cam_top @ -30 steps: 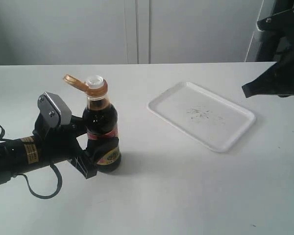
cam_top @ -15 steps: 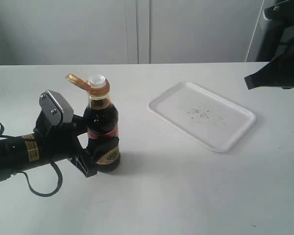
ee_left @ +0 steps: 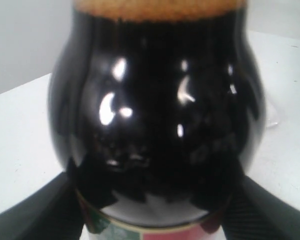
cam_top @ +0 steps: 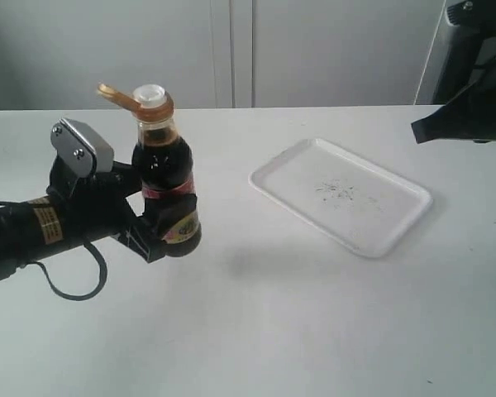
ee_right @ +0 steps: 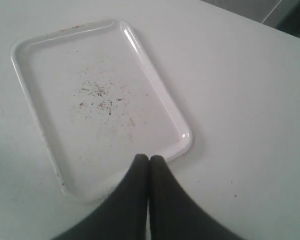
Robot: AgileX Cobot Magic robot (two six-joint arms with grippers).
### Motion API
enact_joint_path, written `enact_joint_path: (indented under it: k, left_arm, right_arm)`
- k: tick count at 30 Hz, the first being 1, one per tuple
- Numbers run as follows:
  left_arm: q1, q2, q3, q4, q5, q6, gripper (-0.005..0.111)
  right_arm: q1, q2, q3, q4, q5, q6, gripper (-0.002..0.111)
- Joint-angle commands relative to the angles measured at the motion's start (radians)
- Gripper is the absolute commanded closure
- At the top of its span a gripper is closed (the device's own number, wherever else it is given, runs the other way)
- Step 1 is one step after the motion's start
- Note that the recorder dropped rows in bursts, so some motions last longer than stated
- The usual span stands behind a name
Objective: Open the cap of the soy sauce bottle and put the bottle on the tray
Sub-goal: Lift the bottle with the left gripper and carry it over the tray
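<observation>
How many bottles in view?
1. The bottle is held upright by the left hand on the exterior view's left, apart from the tray. None seem hidden.

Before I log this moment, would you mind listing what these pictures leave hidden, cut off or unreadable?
- Left wrist view: the bottle fills the frame; its cap is cut off at the top edge, and the label is mostly cut off below.
- Exterior view: the label is partly covered by the left gripper.
- Exterior view: the right gripper is cut off at the frame's edge.
- Tray: the specks are too small to identify.
</observation>
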Motion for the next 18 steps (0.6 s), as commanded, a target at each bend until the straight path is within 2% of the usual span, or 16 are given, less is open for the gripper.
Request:
enact_joint_path:
  k: [1,7,18]
  left_arm:
    - [-0.053,-0.020,-0.072,-0.029,-0.107,-0.015,0.107]
    - [-0.125,-0.005,-0.160,-0.067,-0.107,-0.015,0.107]
    - [-0.198,0.083,-0.329,-0.091,-0.107,-0.015,0.107]
  right_arm:
    - [-0.006,-0.004,0.007,-0.006,-0.045,-0.009,0.108]
    - [-0.006,0.037,0.007,-0.012,-0.045,-0.022,0.108]
    - [-0.084,0.125,0.007,-0.015,-0.102,-0.022,0.108]
